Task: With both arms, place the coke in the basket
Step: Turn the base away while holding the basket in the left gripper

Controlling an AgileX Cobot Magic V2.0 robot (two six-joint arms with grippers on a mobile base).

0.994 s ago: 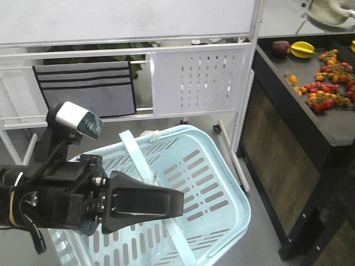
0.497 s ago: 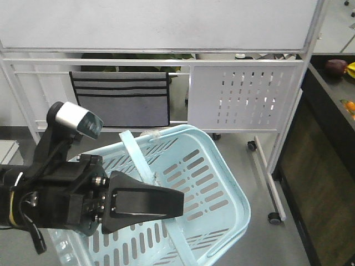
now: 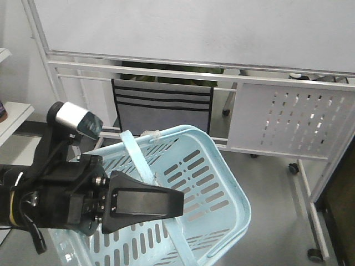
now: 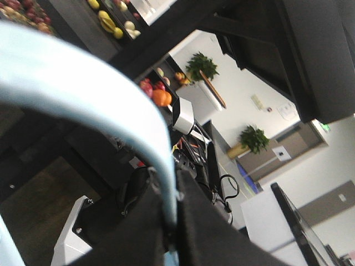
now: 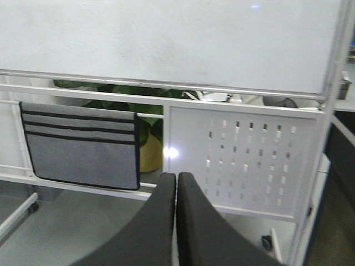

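left claw (image 3: 173, 203): pinching the blue handle (image 3: 136, 155) of the basket (image 3: 220, 159), near left | basket: tilted, in front of the white rack (image 3: 288, 119) | right claw (image 5: 176, 180): fingers (image 5: 195, 221) pressed together, holding nothing, I think | coke: cannot tell where

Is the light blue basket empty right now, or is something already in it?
Empty as far as shown: the basket's slotted floor lies bare in the front view; the left gripper hides one corner.
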